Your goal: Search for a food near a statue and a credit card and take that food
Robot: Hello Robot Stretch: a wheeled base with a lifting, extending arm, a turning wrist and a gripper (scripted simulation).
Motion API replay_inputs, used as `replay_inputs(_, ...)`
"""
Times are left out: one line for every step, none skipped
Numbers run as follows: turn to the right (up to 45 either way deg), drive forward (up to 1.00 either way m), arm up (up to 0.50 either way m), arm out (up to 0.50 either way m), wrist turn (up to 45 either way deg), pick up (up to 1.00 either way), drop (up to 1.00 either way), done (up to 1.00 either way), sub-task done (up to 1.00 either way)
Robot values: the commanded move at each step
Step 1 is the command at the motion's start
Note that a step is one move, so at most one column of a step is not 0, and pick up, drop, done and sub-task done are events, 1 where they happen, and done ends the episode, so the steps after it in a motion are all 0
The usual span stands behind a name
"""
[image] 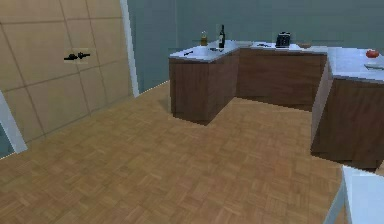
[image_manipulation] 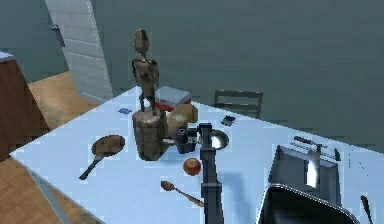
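Observation:
A wooden statue (image_manipulation: pixel 145 68) of a standing figure rises at the far side of the white table (image_manipulation: pixel 70 145). Right of its foot lies a rounded brown food (image_manipulation: pixel 181 117), with a brown block (image_manipulation: pixel 150 136) in front of it. A small red round food (image_manipulation: pixel 192 166) lies close to the arm (image_manipulation: pixel 211 190). A small flat card (image_manipulation: pixel 125 111) lies left of the statue. The gripper (image_manipulation: pixel 186 142) stands among these foods, just above the red one. I cannot tell whether it holds anything.
A pan (image_manipulation: pixel 103 148), a spoon (image_manipulation: pixel 180 189), a bowl (image_manipulation: pixel 217 141), a dark flat phone (image_manipulation: pixel 228 120) and metal trays (image_manipulation: pixel 308 168) share the table. A chair (image_manipulation: pixel 238 101) stands behind it. Ahead is a U-shaped kitchen counter (image: pixel 205 85) with a bottle (image: pixel 221 37) and open wooden floor (image: pixel 170 160).

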Motion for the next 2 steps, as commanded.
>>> replay_inputs(0.0, 0.0, 0.1, 0.0, 0.0, 0.0, 0.0, 0.0, 0.0)
replay_inputs(0.0, 0.0, 0.0, 0.0, 0.0, 0.0, 0.0, 1.0, 0.0)
